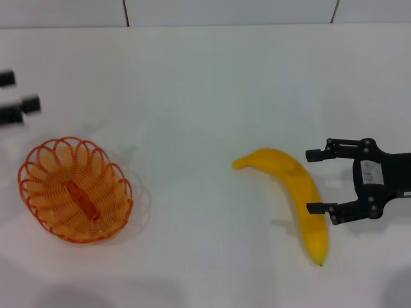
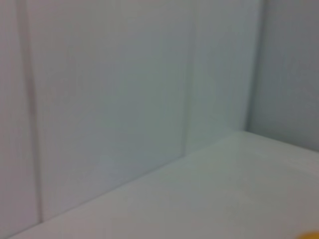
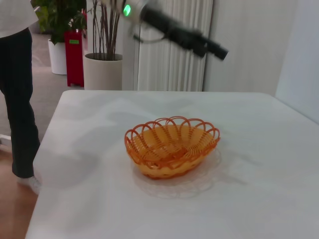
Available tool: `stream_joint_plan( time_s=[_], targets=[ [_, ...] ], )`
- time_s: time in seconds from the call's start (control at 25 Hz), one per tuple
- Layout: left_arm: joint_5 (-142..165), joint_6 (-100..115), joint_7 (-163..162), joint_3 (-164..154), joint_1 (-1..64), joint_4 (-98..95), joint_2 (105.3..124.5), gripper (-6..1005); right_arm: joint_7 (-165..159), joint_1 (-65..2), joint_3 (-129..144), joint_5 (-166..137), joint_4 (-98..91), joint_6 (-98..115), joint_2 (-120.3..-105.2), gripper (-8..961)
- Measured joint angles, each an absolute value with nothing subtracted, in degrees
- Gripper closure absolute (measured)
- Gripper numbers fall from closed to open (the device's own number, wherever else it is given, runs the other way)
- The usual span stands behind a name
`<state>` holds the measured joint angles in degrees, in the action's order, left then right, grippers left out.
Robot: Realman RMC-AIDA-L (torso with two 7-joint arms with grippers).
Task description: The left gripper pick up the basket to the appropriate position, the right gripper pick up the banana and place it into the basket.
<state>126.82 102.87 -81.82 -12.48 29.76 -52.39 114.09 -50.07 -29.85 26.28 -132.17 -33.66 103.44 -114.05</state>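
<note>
The orange wire basket (image 1: 77, 192) stands on the white table at the left, and it also sits mid-table in the right wrist view (image 3: 172, 144). The yellow banana (image 1: 292, 189) lies right of centre, curving toward the front edge. My right gripper (image 1: 309, 181) is open just to the banana's right, with its fingertips (image 1: 313, 155) reaching the banana's edge and nothing held. My left gripper (image 1: 18, 96) is at the far left edge, behind the basket and apart from it, its two fingers spread. In the right wrist view the left arm (image 3: 179, 32) hovers above and beyond the basket.
The white table (image 1: 205, 96) meets a tiled wall at the back. In the right wrist view a person (image 3: 17, 89) stands past the table's left side, near a white planter (image 3: 102, 69) and a red object (image 3: 75, 55).
</note>
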Motion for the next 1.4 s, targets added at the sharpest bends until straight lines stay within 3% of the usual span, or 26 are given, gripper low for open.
stream_joint_plan(
  time_s=[0.24,0.4,0.56,0.76,1.0,1.4],
  targets=[
    [133.3,102.9,-101.3,-18.2,35.8,-54.6,107.95,123,-50.1,-30.2,26.3,-132.3,-33.7,103.4,-113.97,68],
    [143.0,102.9,-105.5,-23.8,40.6,-54.7,106.14,123,-50.6,-30.3,26.4,-132.4,-33.7,103.4,-113.96,69],
    [149.1,102.8,-105.8,-25.3,43.2,-54.7,106.28,122,-51.4,-30.6,26.4,-132.9,-33.7,103.4,-113.85,69],
    [163.6,99.6,-103.1,-28.5,49.0,-55.3,109.89,122,-51.5,-31.0,26.4,-133.0,-33.7,103.4,-113.80,69],
    [164.4,95.9,-103.8,-36.2,48.4,-55.6,112.06,123,-51.5,-31.1,26.4,-133.0,-33.7,103.4,-113.81,68],
    [164.5,92.3,-108.1,-39.0,47.5,-54.9,113.23,123,-51.5,-31.2,26.4,-133.0,-33.7,103.4,-113.88,68]
  ],
)
